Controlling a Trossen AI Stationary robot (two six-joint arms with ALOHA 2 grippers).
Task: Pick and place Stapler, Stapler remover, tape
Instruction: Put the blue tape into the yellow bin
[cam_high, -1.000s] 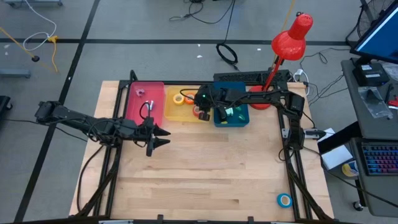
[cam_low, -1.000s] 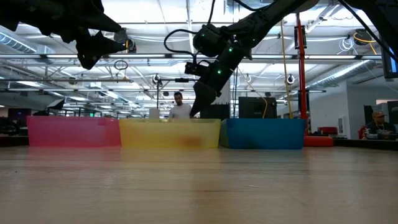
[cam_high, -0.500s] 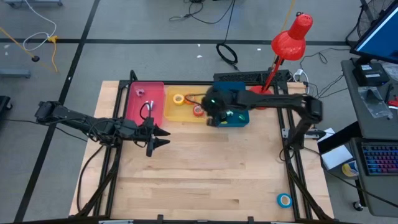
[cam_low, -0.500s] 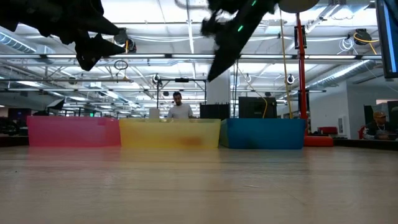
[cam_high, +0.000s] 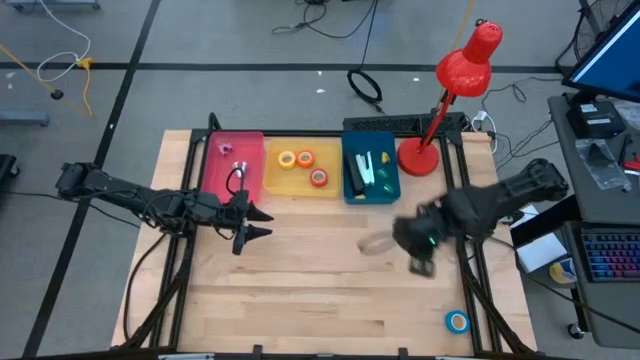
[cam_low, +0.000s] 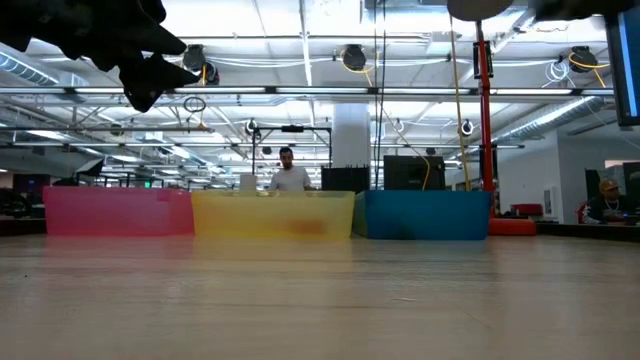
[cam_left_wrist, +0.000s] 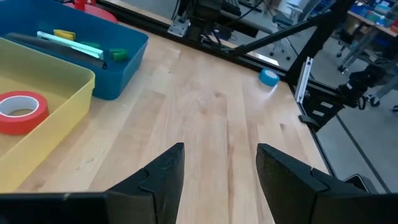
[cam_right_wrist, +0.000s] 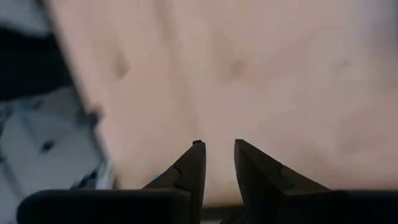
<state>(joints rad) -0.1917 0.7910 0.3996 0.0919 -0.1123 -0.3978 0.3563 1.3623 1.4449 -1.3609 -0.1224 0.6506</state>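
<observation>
Swinging away from the trays, my right pincer (cam_high: 421, 262) now hangs over bare worktop (cam_high: 320, 290), heading for the last tape.

Its fingers stand slightly parted with nothing between them. The blue tape roll (cam_high: 457, 321) lies alone near the worktop's front right corner; yellow (cam_high: 287, 159), orange (cam_high: 305, 157) and red (cam_high: 318, 178) rolls already sit in the yellow tray (cam_high: 272, 185). I should come down straight over the ring, spread wider, and straddle one wall. My left pincer (cam_high: 252, 222) waits parted and empty beside the pink tray (cam_high: 212, 160).
</observation>
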